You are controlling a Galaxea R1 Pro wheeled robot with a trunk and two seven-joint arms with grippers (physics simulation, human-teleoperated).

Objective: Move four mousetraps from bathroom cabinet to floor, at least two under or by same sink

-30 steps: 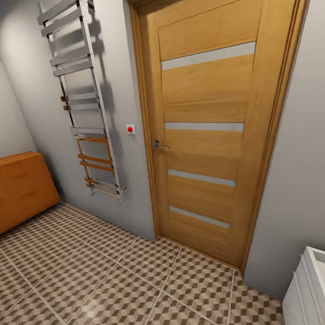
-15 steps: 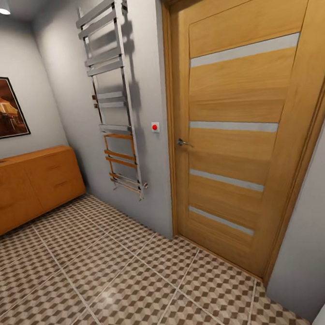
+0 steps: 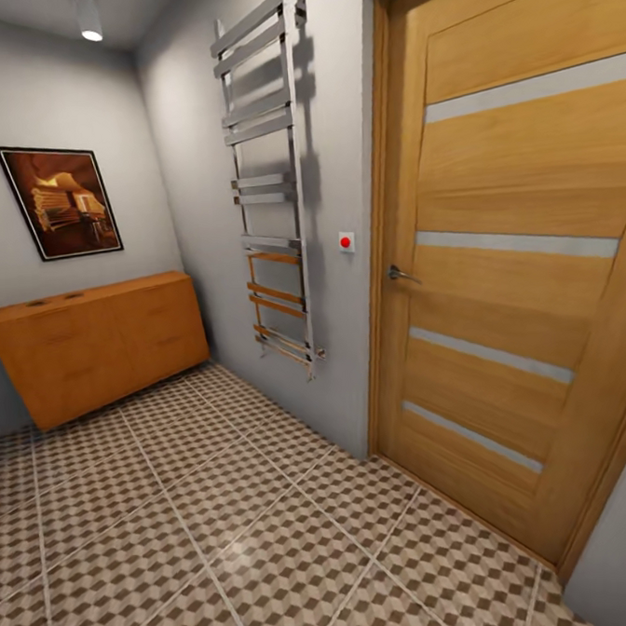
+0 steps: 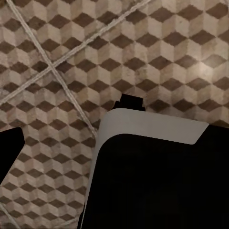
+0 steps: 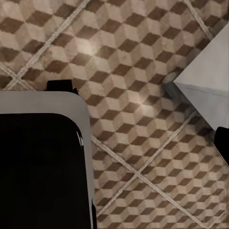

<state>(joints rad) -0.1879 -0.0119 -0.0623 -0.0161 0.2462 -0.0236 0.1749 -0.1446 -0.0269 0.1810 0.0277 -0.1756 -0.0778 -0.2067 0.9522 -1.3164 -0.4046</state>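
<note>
View shift: the whole head picture has swung since the earlier frames, so the camera moved, not the room; the white unit once at the lower right edge is gone and the far wall has come in.
Cabinet (image 3: 96,342): one, orange-brown, low and wide, against the far wall at left; now seen whole, where before only its near end showed.
Items on cabinet top: two small dark marks near its left end, too small to identify.
Mousetraps: none can be made out.
Bathroom floor (image 3: 224,506): cube-patterned tiles with pale grout lines, running from the cabinet to the door; also under both wrist cameras.
Framed picture (image 3: 60,200): one, dark frame, above the cabinet; newly in full view.
Ceiling lamp (image 3: 89,20): one, lit, at the top left.
Towel rail (image 3: 268,181): one, chrome ladder type, on the side wall between cabinet and door.
Red button (image 3: 345,242): one, on a white plate just beside the door frame.
Door (image 3: 515,261): one, wooden, closed, four pale horizontal strips, one metal lever handle (image 3: 402,274).
White object (image 5: 207,76): one corner, standing on the tiles in the right wrist view.
Left fingers: cannot tell open or closed; dark housing covers them.
Right fingers: cannot tell, likewise.
</note>
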